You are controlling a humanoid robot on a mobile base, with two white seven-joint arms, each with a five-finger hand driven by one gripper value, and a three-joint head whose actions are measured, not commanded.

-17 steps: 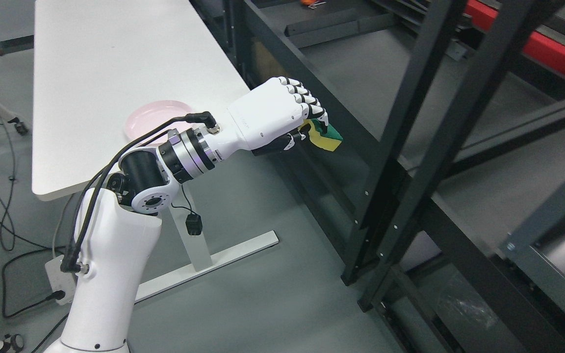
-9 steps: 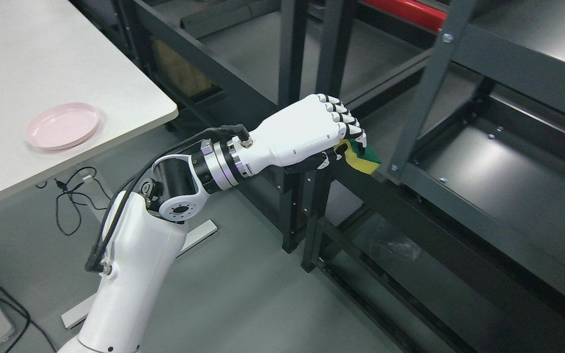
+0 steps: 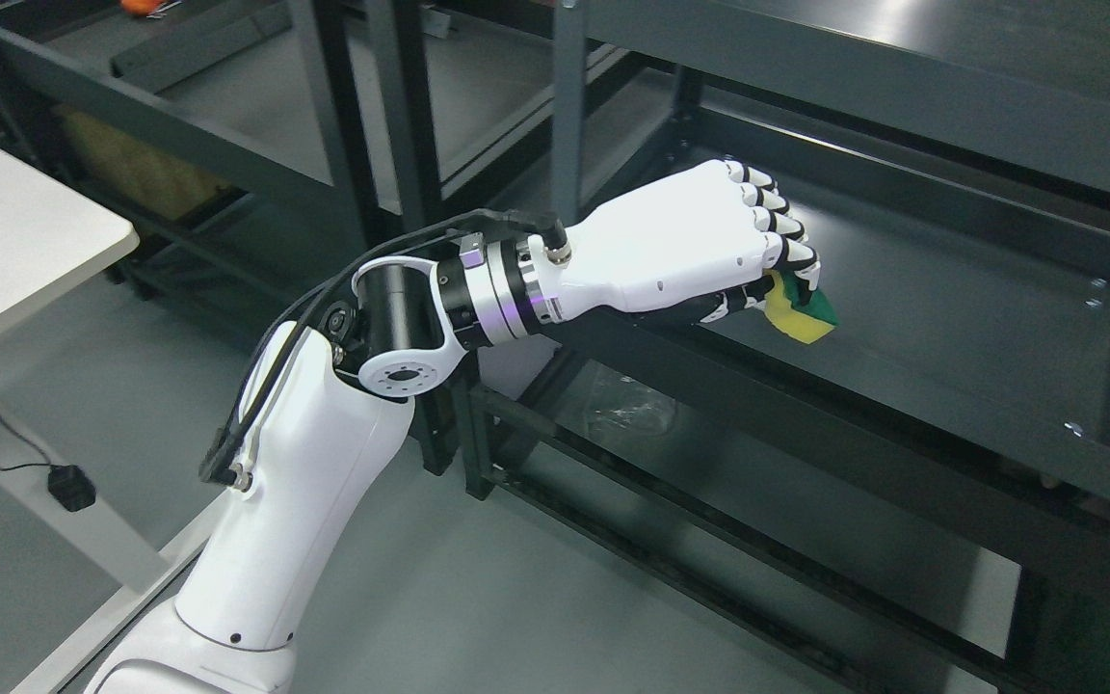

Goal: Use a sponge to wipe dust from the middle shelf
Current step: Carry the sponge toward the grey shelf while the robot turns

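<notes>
My left hand (image 3: 775, 280) is curled shut on a yellow-and-green sponge (image 3: 802, 315). The hand reaches over the front edge of the dark middle shelf (image 3: 960, 318) of a black metal rack. The sponge's yellow side faces down over the shelf's left part; I cannot tell whether it touches the surface. The white left arm (image 3: 324, 453) comes up from the lower left. The right arm does not show.
A grey upright post (image 3: 569, 106) stands just left of the hand. An upper shelf (image 3: 883, 58) overhangs the middle one. A lower shelf (image 3: 709, 453) holds a crumpled clear bag (image 3: 630, 413). A white table corner (image 3: 25, 241) is at the left.
The camera has swung right, so the table and pink plate slid out to the left. The left hand with the sponge has passed from in front of the rack's post to over the middle shelf.
</notes>
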